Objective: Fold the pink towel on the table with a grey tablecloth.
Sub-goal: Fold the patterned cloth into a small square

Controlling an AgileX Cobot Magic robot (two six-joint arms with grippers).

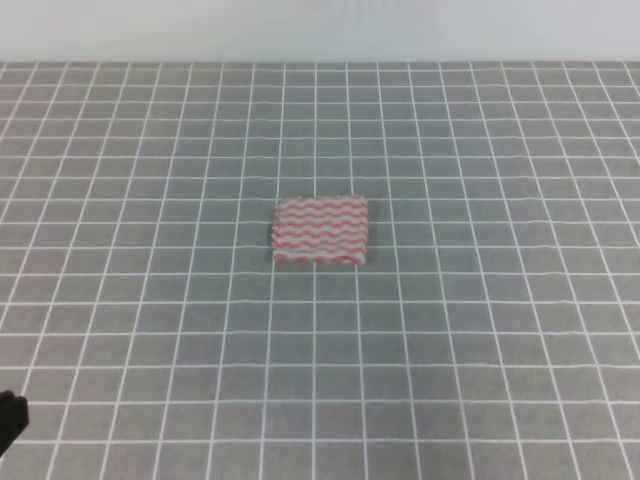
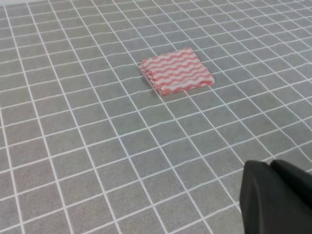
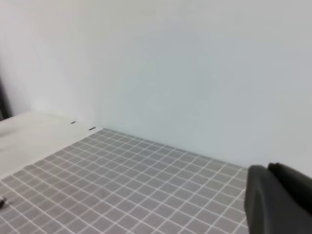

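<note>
The pink towel lies folded into a small thick rectangle in the middle of the table with a grey tablecloth. In the left wrist view the pink towel shows its stacked layers along the near-left edge. My left gripper is a dark shape at the bottom right of that view, well short of the towel and holding nothing. A black bit of the left arm peeks in at the lower left of the high view. My right gripper hangs above the grid cloth, facing a wall; the towel is out of its view.
A white wall stands behind the table's far edge. A bare white surface borders the cloth on the left of the right wrist view. Open grid cloth surrounds the towel on all sides.
</note>
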